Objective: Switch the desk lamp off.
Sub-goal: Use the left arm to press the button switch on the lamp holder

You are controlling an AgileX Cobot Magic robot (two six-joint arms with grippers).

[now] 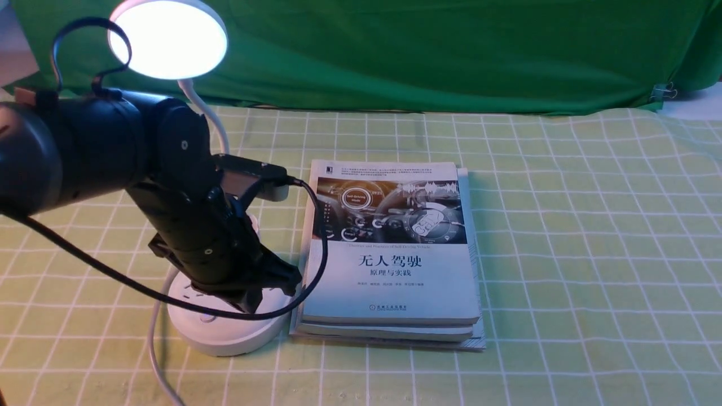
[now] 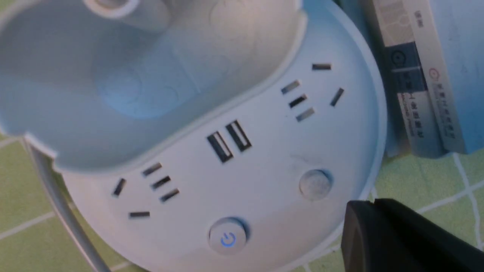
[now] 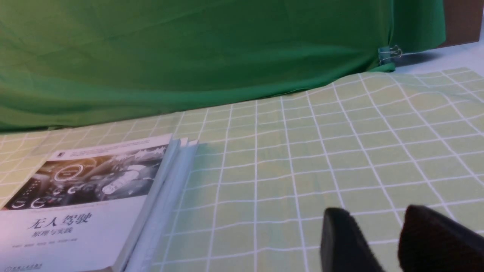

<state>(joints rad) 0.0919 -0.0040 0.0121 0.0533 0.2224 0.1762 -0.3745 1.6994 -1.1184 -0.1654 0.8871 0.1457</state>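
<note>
Trouble: white round-headed desk lamp (image 1: 169, 39) glows beside stacked paper books (image 1: 395, 282). Our black left gripper (image 1: 275, 283) hangs over its base (image 1: 225, 335); clenched or not, we cannot tell. We might poke plain round button (image 2: 315, 184), not blue-lit power button (image 2: 228, 236). Right gripper (image 3: 378, 217) loose, empty.

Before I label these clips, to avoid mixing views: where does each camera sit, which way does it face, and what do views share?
Front: between the arms, facing forward at the lit desk lamp, books, green backdrop; left arm, left pincer show.
Left wrist: on the left arm, looking down on the lamp base; one finger shows.
Right wrist: on the right arm, low, facing cloth and backdrop; open right pincer shows.
Shared: books in all three.
</note>
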